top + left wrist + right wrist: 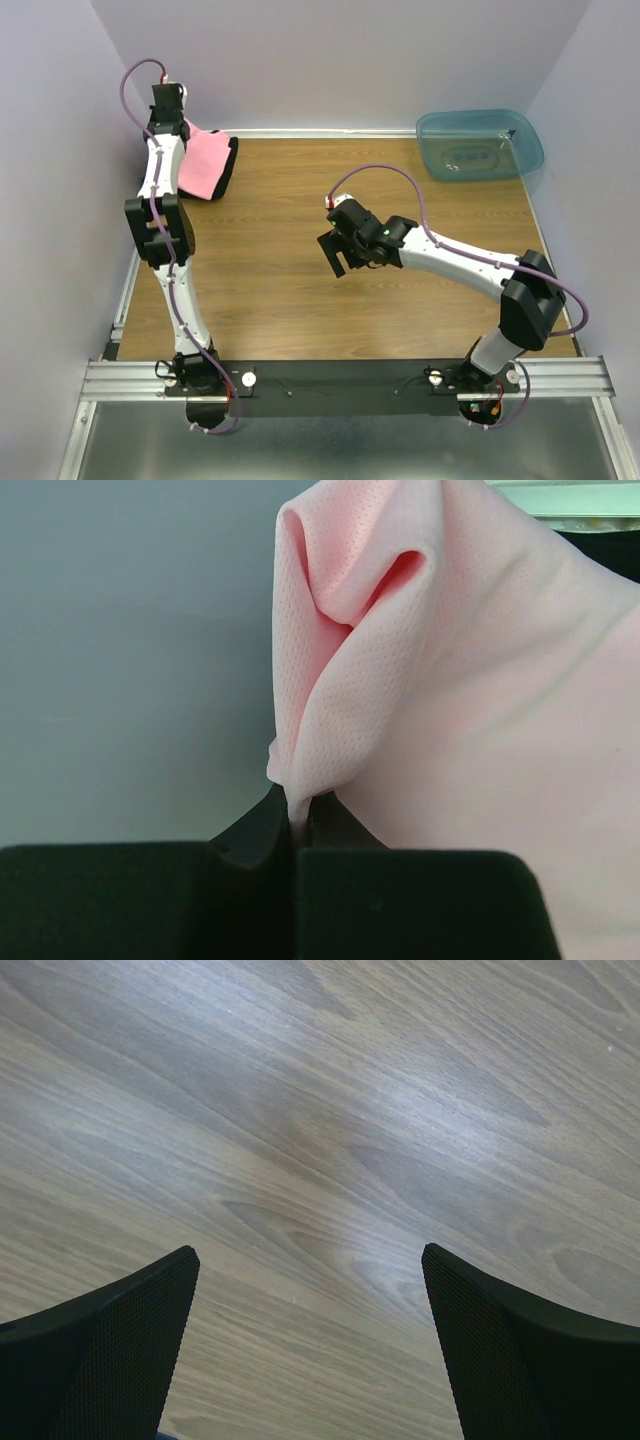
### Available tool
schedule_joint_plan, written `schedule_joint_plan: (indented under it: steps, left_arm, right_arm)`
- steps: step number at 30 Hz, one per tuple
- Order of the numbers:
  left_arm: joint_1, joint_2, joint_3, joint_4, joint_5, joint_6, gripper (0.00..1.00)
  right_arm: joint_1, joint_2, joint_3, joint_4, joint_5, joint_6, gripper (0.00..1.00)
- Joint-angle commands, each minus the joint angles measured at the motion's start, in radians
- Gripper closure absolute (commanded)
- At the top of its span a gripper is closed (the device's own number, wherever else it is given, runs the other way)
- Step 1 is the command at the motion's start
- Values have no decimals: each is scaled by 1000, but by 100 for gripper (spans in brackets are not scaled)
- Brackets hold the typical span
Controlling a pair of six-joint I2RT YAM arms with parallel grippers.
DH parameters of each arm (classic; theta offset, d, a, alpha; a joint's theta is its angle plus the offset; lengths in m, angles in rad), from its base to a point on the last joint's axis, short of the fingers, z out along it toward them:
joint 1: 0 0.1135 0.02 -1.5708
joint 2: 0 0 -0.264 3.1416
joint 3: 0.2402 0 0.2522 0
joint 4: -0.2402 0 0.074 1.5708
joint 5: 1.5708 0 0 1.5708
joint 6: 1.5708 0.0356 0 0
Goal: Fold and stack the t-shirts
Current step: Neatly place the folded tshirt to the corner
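The light pink t-shirt (205, 163) lies folded at the far left corner of the table, on top of the black t-shirt (229, 165), which shows as a dark edge at its right side. My left gripper (178, 122) is at the pink shirt's far left end, shut on a pinch of its cloth. In the left wrist view the pink shirt (450, 680) rises from between the closed black fingers (250, 830) of my left gripper (295, 815). My right gripper (335, 252) is open and empty above bare wood at the table's middle (310, 1260).
A translucent blue-green plastic bin (480, 143) stands at the far right corner. Pale walls close the table (300, 300) on the left, back and right. A metal rail (350, 380) with both arm bases runs along the near edge.
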Motion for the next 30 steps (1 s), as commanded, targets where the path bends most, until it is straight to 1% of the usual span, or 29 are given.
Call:
schedule_joint_plan:
  steps: [1,3,4,5,7,8,10,11,13,14,17,18,19,20,24,28,29,30]
  left_arm:
    - [21,51,-30,87,30,-41,100]
    - [25,66,-50,122,60,-60,100]
    - [33,71,-54,130,74,-74,98]
    - [39,91,-56,136,108,-107,94]
    - [53,106,-48,131,125,-144,90]
    - [68,109,-51,140,131,-164,81]
    - [80,112,-64,147,131,-216,69]
    - [94,102,-77,162,132,-242,59]
    - [102,83,-97,177,139,-269,52]
    - [106,74,-105,185,143,-279,36]
    - [108,7,-149,182,158,-356,34]
    - [108,-15,-166,182,171,-370,29]
    - [106,-35,-186,182,178,-384,10]
    - [108,-56,-206,187,186,-419,10]
    - [97,-189,-353,216,237,-463,10]
    - [56,-279,-479,236,228,-509,14]
    - [30,-309,-510,258,220,-519,14]
    - [19,-325,-565,263,196,-541,14]
  right_arm:
    - [-8,26,30,-22,10,-7,0]
    - [-7,29,30,-25,9,-5,0]
    - [-7,31,31,-25,9,-5,0]
    - [-7,33,33,-28,12,-5,0]
    - [-8,34,33,-29,15,-5,0]
    - [-10,36,33,-31,17,-4,0]
    - [-8,33,31,-34,21,-1,0]
    - [-13,30,28,-35,24,2,0]
    - [-14,26,27,-35,36,7,0]
    - [-20,25,25,-37,43,10,0]
    - [-40,17,22,-38,56,27,0]
    - [-48,16,21,-38,58,30,0]
    - [-54,14,19,-38,61,33,0]
    - [-66,13,16,-38,63,35,0]
    - [-86,-4,1,-37,79,44,0]
    - [-100,-29,-25,-34,96,55,0]
    - [-102,-33,-31,-32,98,59,0]
    - [-103,-38,-41,-31,96,64,0]
